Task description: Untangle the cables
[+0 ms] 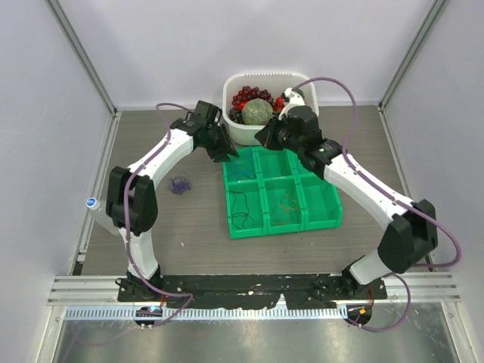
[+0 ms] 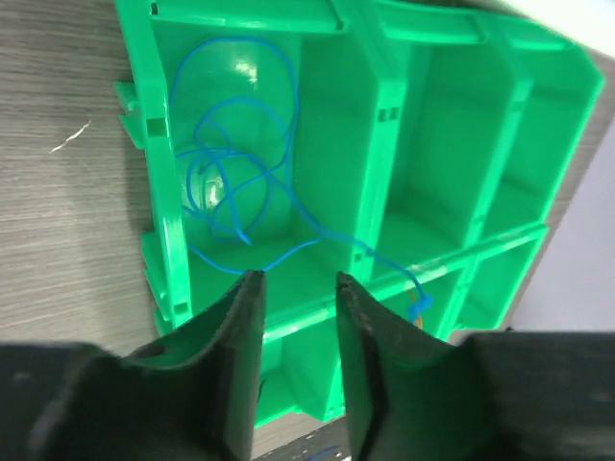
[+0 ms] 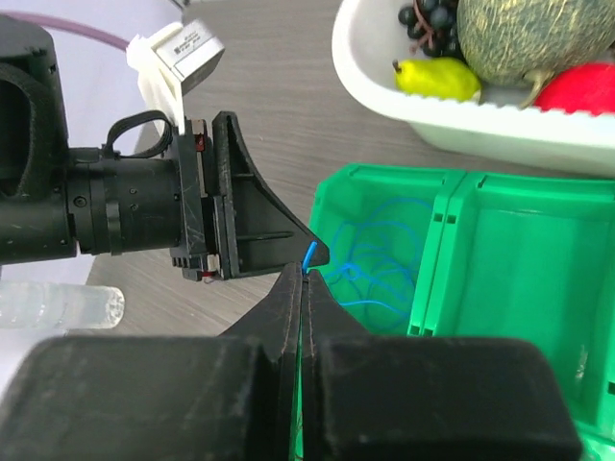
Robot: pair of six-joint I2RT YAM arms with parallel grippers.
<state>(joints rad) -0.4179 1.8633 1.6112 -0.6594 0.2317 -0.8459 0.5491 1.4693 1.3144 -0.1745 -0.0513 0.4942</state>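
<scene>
The cables lie apart. A blue cable (image 2: pixel 231 182) is coiled in the far-left compartment of the green tray (image 1: pixel 249 228). A black cable (image 1: pixel 242 208) fills the near-left compartment and an orange one (image 1: pixel 286 206) the near-middle. A purple cable (image 1: pixel 180 184) rests on the table left of the tray. My left gripper (image 2: pixel 298 279) hovers open above the blue coil, nothing between its fingers. My right gripper (image 3: pixel 301 274) is shut on one end of the blue cable (image 3: pixel 308 255), whose tip pokes out above the fingertips, well above the left gripper's finger (image 3: pixel 259 226).
A white tub (image 1: pixel 236 132) of fruit stands just behind the tray, close to both wrists. A clear bottle (image 1: pixel 91 203) lies at the table's left edge. The tray's other far compartments (image 2: pixel 452 144) hold nothing visible.
</scene>
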